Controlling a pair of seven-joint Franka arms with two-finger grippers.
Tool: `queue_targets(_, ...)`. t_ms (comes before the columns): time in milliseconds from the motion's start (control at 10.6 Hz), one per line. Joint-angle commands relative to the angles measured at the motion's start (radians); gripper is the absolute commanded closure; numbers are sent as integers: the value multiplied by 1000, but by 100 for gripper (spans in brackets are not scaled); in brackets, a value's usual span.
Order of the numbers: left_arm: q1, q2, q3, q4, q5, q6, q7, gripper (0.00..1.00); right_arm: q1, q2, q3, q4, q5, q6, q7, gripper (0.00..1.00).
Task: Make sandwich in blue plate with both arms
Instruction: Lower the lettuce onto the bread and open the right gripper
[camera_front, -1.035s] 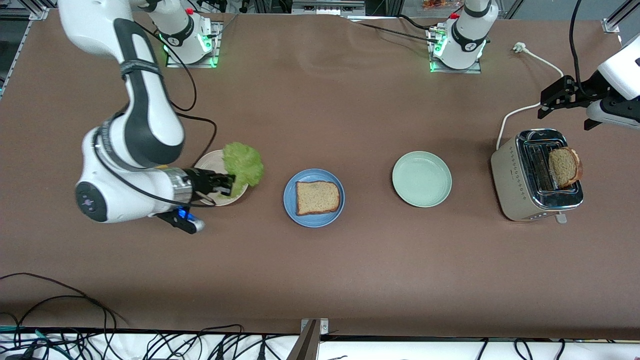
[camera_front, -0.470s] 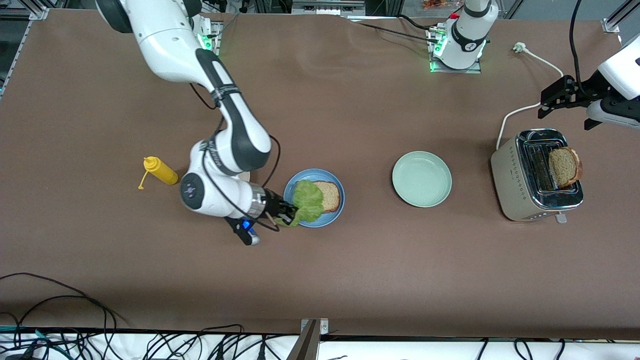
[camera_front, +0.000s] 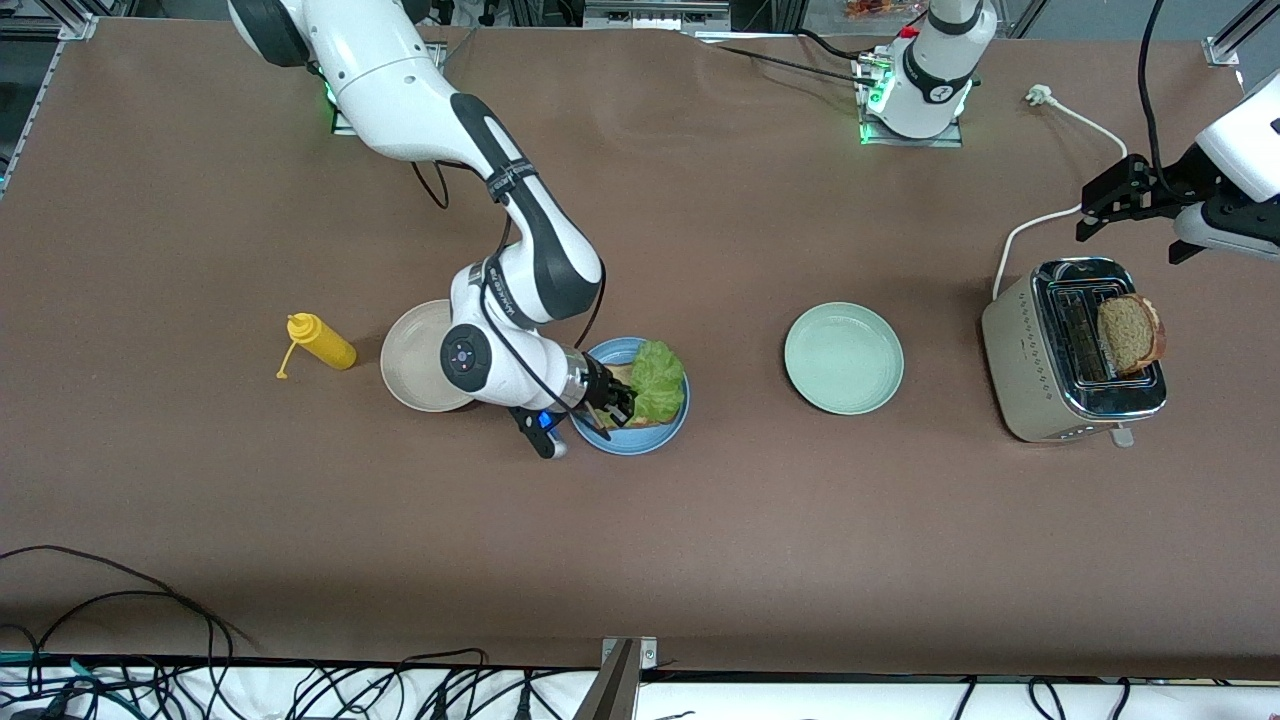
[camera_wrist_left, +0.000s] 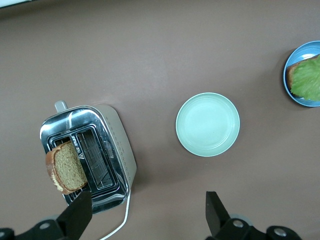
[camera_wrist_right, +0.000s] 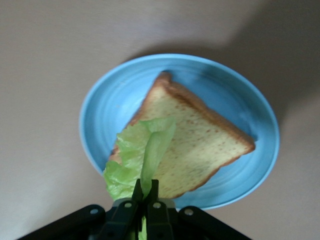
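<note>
Front view: right tool (camera_front: 618, 402) pinches lettuce (camera_front: 657, 381) over blue plate (camera_front: 640, 441); left tool (camera_front: 1128, 203) open above toaster (camera_front: 1020, 350).

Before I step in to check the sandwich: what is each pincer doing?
Left pincer: open, empty, over the toaster.
Right pincer: closed on the lettuce leaf, over the blue plate.

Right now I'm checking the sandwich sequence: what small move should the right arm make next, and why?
Probably lower a little and open: the right gripper is shut on the lettuce leaf over the bread slice in the blue plate. The left gripper waits open over the toaster.
</note>
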Motion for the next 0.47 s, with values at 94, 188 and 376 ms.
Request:
queue_targets(94, 10, -17, -4, -24, 22, 18, 19, 0, 18, -11, -13, -52, -82, 12, 10, 2)
queue_targets(188, 10, -17, -4, -23, 22, 18, 19, 0, 20, -15, -14, -54, -174, 3, 11, 0)
queue_targets(376, 12, -20, -1, -23, 22, 16, 17, 0, 18, -32, -22, -51, -216, -24, 7, 0)
